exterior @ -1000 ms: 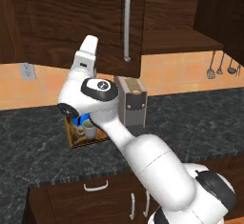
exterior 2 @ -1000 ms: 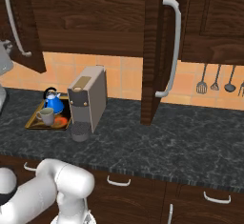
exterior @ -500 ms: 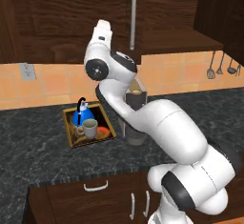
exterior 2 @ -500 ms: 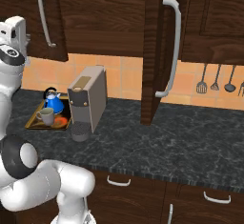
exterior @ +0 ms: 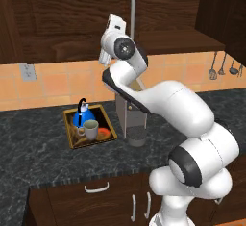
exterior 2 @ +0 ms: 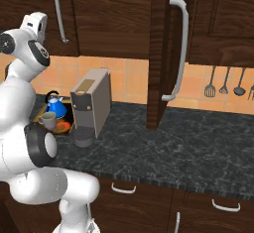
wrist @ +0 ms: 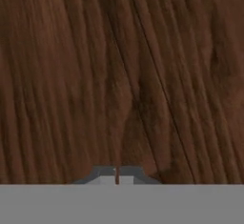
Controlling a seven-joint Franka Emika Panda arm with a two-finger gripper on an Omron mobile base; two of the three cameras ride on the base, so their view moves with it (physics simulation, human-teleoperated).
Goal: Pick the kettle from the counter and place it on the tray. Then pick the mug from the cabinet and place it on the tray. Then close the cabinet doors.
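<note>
The pincer (wrist: 117,176) has its tips pressed together, holding nothing, right up against dark wood grain of a cabinet door (wrist: 143,75). On the table (exterior: 43,157), the kettle (exterior: 85,116) and the mug (exterior: 90,129) sit on the tray (exterior: 70,134), left of the grey coffee machine (exterior 2: 92,101).

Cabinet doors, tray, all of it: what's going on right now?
The kettle and the mug both sit on the tray on the counter, next to the coffee machine. The arm is raised to the cabinet doors: the gripper is shut, empty, and right up against dark wood. The left door looks closed; the right door stands open, edge-on.
</note>
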